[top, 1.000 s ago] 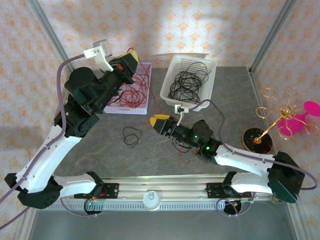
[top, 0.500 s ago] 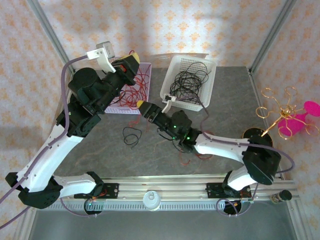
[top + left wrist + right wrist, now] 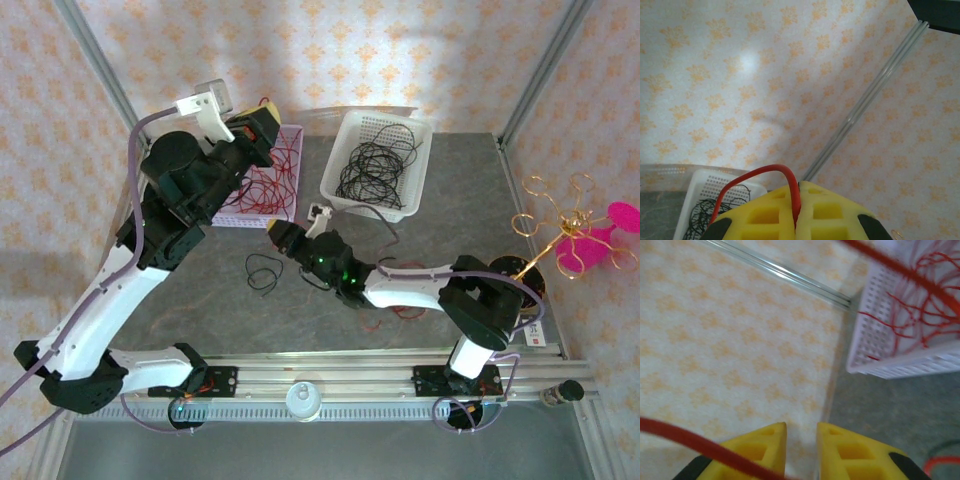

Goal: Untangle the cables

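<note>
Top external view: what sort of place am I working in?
Probably a lab robot test cell: patterned panel walls in an aluminium frame, a mounting rail, a white basket of black wires, a lilac basket of red wires.

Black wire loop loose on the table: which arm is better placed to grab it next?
Right, probably. The right gripper sits over the table, close beside the black wire loop. The left gripper is over the lilac basket and shut on a red wire, so it is busy.
</note>
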Controlling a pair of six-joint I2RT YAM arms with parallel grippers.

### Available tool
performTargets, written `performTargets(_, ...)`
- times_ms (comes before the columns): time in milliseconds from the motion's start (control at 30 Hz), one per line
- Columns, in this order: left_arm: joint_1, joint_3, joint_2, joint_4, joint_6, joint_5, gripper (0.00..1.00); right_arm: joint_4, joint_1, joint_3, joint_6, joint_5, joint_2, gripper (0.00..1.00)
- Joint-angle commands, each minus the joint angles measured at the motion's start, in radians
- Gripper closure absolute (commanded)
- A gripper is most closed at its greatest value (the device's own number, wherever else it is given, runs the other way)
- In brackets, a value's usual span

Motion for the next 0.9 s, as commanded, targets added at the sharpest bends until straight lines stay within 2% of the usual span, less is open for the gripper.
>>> performTargets(0,-0.012,0.067,0.002,0.023,0.051,-0.045,1.00,-0.019,0.002,-0.073,-0.030,0.020,-0.010,0.84)
performTargets(67,-0.011,0.076,0.009,0.028,0.059,-0.049,1.00,-0.020,0.003,-0.105,-0.058,0.020,-0.025,0.95)
performTargets(133,-0.012,0.081,0.017,0.035,0.062,-0.046,1.00,-0.019,0.003,-0.123,-0.106,0.013,-0.041,1.00)
performTargets(467,-0.012,0.135,0.054,-0.001,0.079,-0.059,1.00,-0.015,0.004,-0.229,-0.516,-0.007,-0.152,1.00)
performTargets(633,-0.011,0.199,0.082,-0.048,0.103,-0.084,1.00,-0.068,0.038,-0.275,-0.823,-0.011,-0.195,1.00)
performTargets(733,-0.011,0.233,0.100,-0.068,0.111,-0.084,1.00,-0.137,0.088,-0.278,-0.997,0.034,-0.202,1.00)
performTargets(867,-0.011,0.268,0.114,-0.085,0.119,-0.086,1.00,-0.152,0.132,-0.301,-1.073,0.137,-0.208,1.00)
